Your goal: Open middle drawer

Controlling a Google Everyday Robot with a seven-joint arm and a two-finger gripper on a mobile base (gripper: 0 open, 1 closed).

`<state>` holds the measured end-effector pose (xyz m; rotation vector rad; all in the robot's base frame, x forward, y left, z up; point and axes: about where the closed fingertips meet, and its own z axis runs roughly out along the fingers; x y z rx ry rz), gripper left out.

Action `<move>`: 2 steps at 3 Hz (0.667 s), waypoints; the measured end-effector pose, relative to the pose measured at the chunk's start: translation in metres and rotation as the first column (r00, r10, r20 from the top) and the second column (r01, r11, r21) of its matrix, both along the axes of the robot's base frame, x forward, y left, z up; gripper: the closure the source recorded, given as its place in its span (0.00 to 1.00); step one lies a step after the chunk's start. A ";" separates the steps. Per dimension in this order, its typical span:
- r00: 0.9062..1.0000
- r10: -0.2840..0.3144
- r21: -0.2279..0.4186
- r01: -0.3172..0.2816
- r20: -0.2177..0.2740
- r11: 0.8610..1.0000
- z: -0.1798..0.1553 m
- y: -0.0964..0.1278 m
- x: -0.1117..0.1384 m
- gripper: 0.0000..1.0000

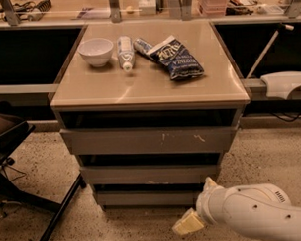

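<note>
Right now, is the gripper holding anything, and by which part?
Nothing is held. The gripper is open, low at the cabinet's front right corner, with nothing between its fingers and no hold on the middle drawer.

Single camera view, set in front of and above the drawer cabinet (pixel 149 88), facing it and tilted downward, near enough that the cabinet fills the central frame from top surface to floor. The middle drawer (pixel 150 174) lies below centre. The gripper (pixel 199 203), fingers spread, enters at the near right, closest to the lens.
</note>
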<state>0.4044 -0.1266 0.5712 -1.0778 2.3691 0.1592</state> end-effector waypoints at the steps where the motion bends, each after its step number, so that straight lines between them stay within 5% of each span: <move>1: 0.999 0.013 -0.020 -0.013 -0.045 1.000 -0.047 -0.009 0.013 0.00; 2: 0.996 0.047 -0.050 -0.051 -0.076 0.997 -0.100 -0.005 0.044 0.00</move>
